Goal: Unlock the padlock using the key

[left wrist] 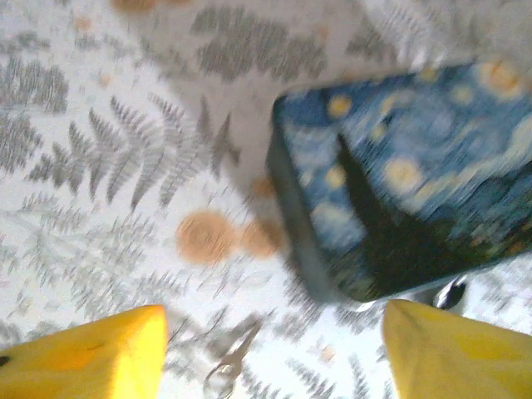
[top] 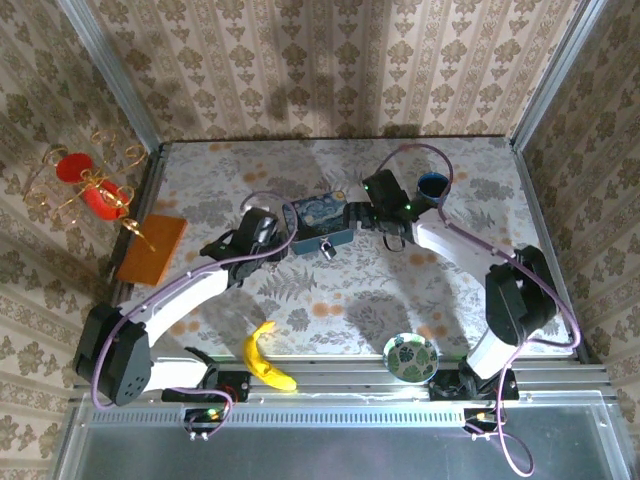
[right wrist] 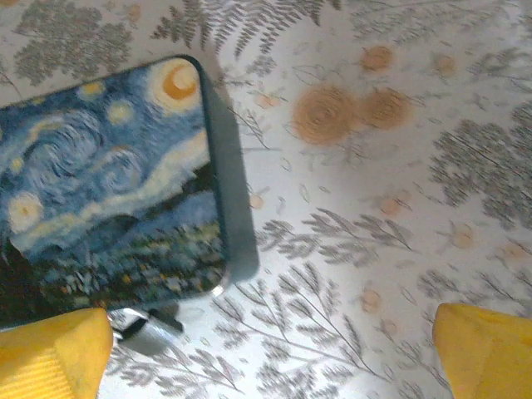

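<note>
The tiny padlock (top: 327, 248) lies on the table just in front of the blue starry-night tin (top: 322, 222). In the right wrist view the padlock (right wrist: 150, 328) sits by the tin's (right wrist: 108, 183) near corner, next to my left yellow fingertip (right wrist: 50, 353). My right gripper (right wrist: 270, 353) is open over bare table. In the left wrist view the key (left wrist: 229, 366) lies flat on the table between the spread yellow fingers of my open left gripper (left wrist: 266, 357), touching neither. A sliver of the padlock (left wrist: 451, 293) peeks out under the tin (left wrist: 407, 174). That view is blurred.
A banana (top: 268, 362) and a patterned bowl (top: 410, 357) lie near the front edge. An orange-brown board (top: 152, 248) sits at the left edge and a dark blue cup (top: 432, 186) at the back right. Metal rails frame the table.
</note>
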### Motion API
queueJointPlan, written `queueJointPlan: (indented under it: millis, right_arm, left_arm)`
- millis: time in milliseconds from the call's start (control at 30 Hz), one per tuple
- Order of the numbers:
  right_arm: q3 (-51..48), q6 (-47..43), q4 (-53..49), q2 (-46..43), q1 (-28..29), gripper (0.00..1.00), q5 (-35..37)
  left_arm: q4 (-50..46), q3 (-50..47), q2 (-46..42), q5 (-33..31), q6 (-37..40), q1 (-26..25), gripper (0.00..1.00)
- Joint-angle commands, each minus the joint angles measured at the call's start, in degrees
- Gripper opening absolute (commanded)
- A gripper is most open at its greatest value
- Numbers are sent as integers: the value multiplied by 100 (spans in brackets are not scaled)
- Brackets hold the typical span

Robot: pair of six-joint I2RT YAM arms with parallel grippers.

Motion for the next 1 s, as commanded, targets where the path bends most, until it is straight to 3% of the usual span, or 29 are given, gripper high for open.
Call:
queueJointPlan:
  millis: [0, 200, 400, 700, 967]
  right_arm:
    - [-373, 196, -367, -442, 74, 100, 446]
    - [-715, 297, -597, -776, 227, 100, 601]
    - [-758, 313, -892, -787, 431, 100, 973]
    - [-900, 411, -990, -969, 489, 100, 1207]
    - [-996, 454, -934, -1186, 498, 100, 1296]
  left_arm:
    - [-526, -487, -191, 653, -64, 244, 59]
    - [-148, -640, 200, 1249, 333, 463, 59]
    - [-570, 72, 1116, 1150, 1040, 480, 62]
    - [-516, 625, 2112, 1327, 1310, 514, 65]
    - [-395, 526, 2335, 1076, 912, 688, 53]
